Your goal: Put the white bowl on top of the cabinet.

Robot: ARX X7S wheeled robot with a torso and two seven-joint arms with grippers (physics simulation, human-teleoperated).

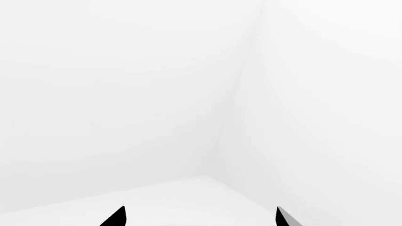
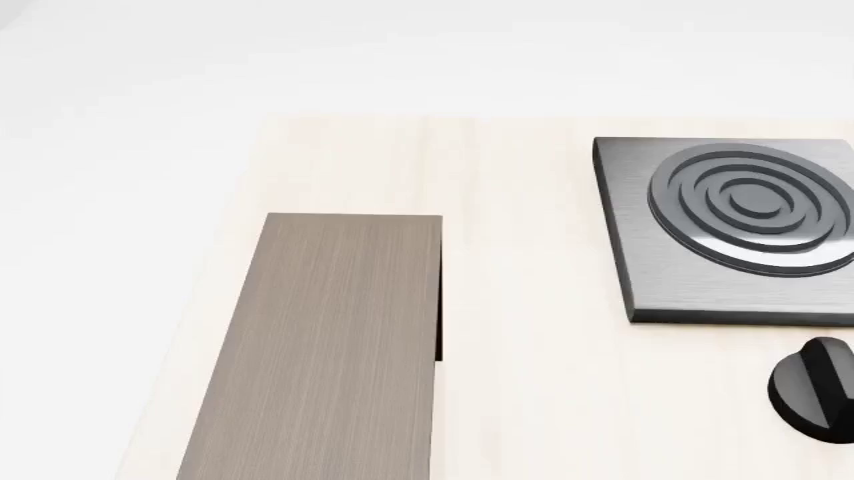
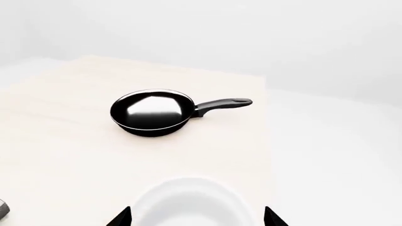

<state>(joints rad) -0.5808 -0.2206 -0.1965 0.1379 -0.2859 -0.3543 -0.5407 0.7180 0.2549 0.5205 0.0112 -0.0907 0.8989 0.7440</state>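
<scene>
The white bowl (image 3: pixel 188 202) rests on the pale table, seen only in the right wrist view. My right gripper (image 3: pixel 197 217) hovers over it, open, with a black fingertip (image 3: pixel 123 216) on each side of the bowl and no contact that I can see. The cabinet (image 2: pixel 327 350), a long box with a grey-brown wood-grain top, lies at the left of the head view with nothing on it. My left gripper (image 1: pixel 199 216) is open and faces only white walls and floor. Neither gripper appears in the head view.
A black frying pan (image 3: pixel 152 112) with its handle pointing toward the table edge sits beyond the bowl. The square grey stove plate (image 2: pixel 727 228) with rings lies at the right of the table, with a black knob (image 2: pixel 817 388) near it.
</scene>
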